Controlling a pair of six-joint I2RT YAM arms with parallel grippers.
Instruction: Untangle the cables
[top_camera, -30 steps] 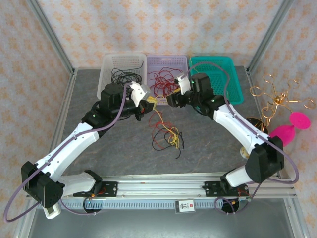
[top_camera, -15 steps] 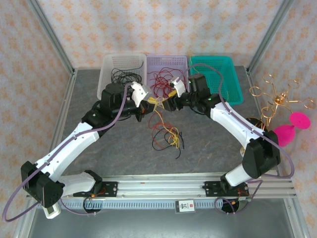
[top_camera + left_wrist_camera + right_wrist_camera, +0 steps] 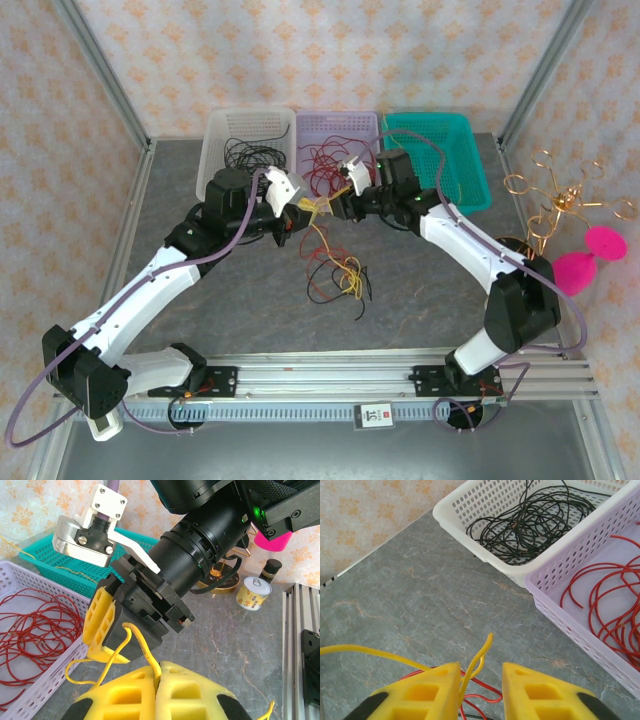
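Left tool (image 3: 159, 675) pressed together, pinching one yellow strand (image 3: 370, 652). My right tool (image 3: 481, 672) is slightly spread, with that strand in its gap. One tangle of cables (image 3: 338, 275) lies on the table (image 3: 420, 300) below both tools. Three baskets: white basket (image 3: 215, 135) with black wires (image 3: 250, 152), lilac basket (image 3: 338, 118) with red wires (image 3: 325, 165), teal basket (image 3: 470, 170) with one yellow wire (image 3: 70, 569). One can (image 3: 252, 592), one bottle (image 3: 271, 570). Rail label (image 3: 375, 413) too small to read.

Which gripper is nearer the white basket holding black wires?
Left. The left gripper sits just in front of the near right corner of the white basket, pinching a yellow cable. The right gripper is farther right, in front of the purple basket.
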